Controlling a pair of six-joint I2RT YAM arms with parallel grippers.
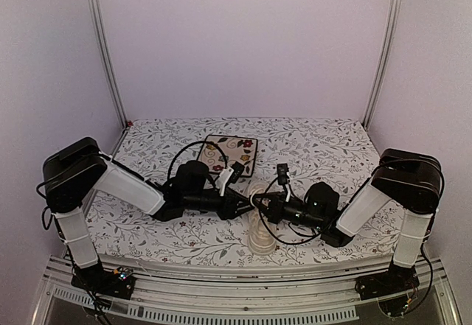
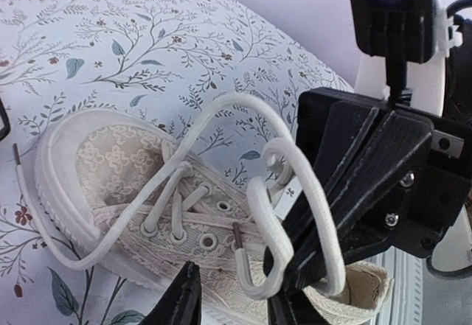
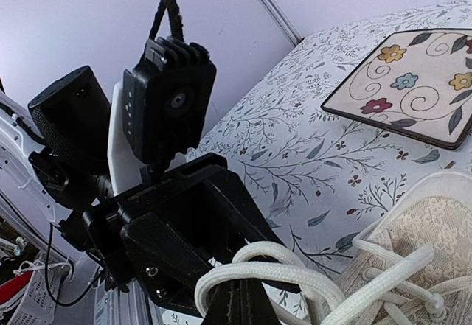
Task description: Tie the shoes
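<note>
Right gripper point(image 3: 240, 301): jaws pressed together, pinching the cream laces point(image 2: 258, 214), whose strands gather at its tip and rise in loose loops clear of the eyelets. Left gripper point(image 2: 232, 306): fingers partly spread and set tip to tip against the right gripper, so that the two meet nose to nose. One hanging loop of lace drops into the gap between the left fingers; contact with either finger cannot be told. A dark-tipped lace end hangs just beside that loop. A second thick loop is draped over the right gripper's black finger. Directly beneath both grippers lies the cream sneaker point(image 2: 110, 163), sole down on the table point(image 2: 147, 37), its padded collar under the gripper tips and its rounded toe cap pointing away from them toward the far side. The lower eyelets remain laced in crossings over the lace-patterned upper. A long slack strand runs out from the right gripper past the toe and ends in a dark tip resting on the leaf-printed table cover. Beyond the toe, well apart from both grippers, a square floral plate point(image 3: 413, 82) with a dark rim lies flat.
</note>
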